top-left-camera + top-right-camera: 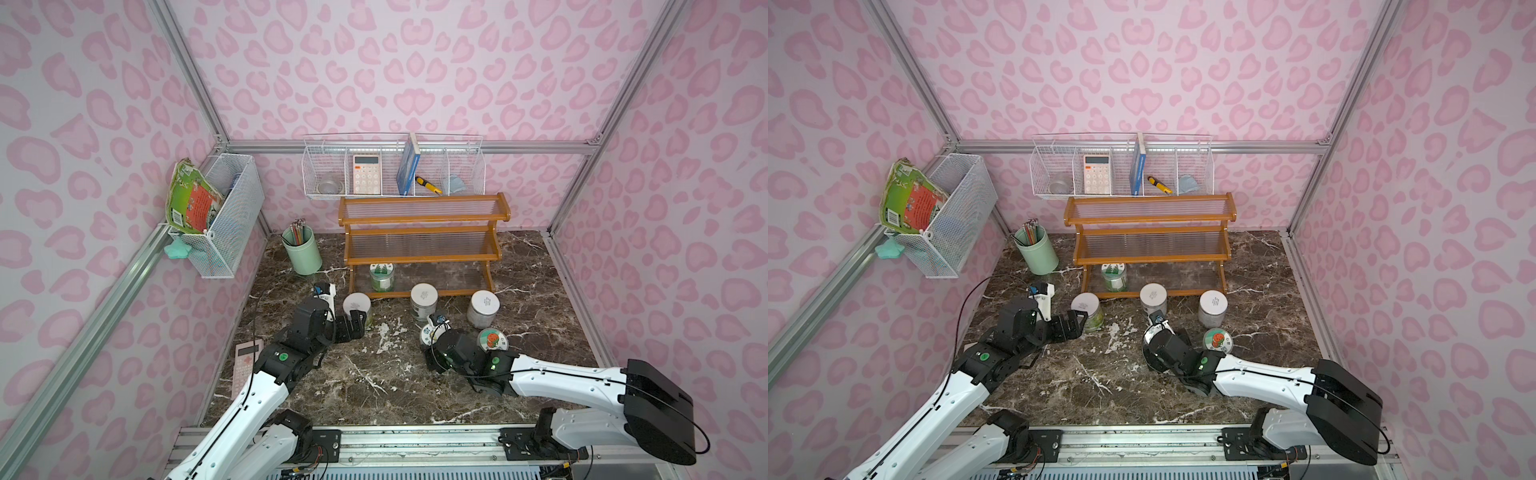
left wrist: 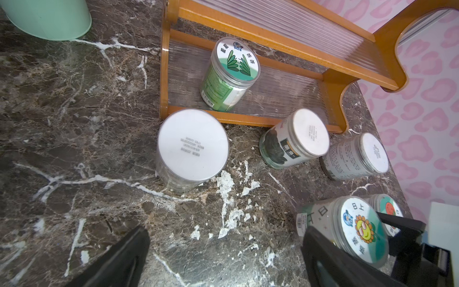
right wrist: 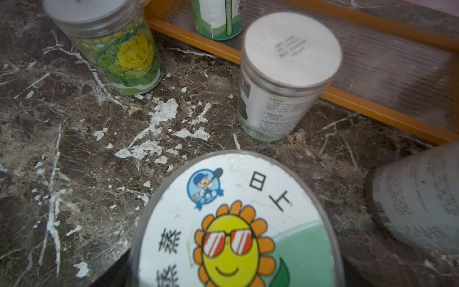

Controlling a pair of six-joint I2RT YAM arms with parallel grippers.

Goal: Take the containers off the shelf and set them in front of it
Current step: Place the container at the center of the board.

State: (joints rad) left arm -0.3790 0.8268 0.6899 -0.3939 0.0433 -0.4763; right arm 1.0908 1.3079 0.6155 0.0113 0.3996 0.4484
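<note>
The orange-brown shelf stands at the back of the marble table. One container with a green leaf lid sits on its bottom tier. Three plain-lidded containers stand on the table in front of the shelf. A tomato-lidded one is nearer the front. My left gripper is open and empty, just short of the leftmost plain jar. My right gripper is shut on the sunflower-lidded container, whose base is hidden.
A mint-green pencil cup stands left of the shelf. White wire baskets hang on the back wall and the left wall. A pink calculator lies by the left arm.
</note>
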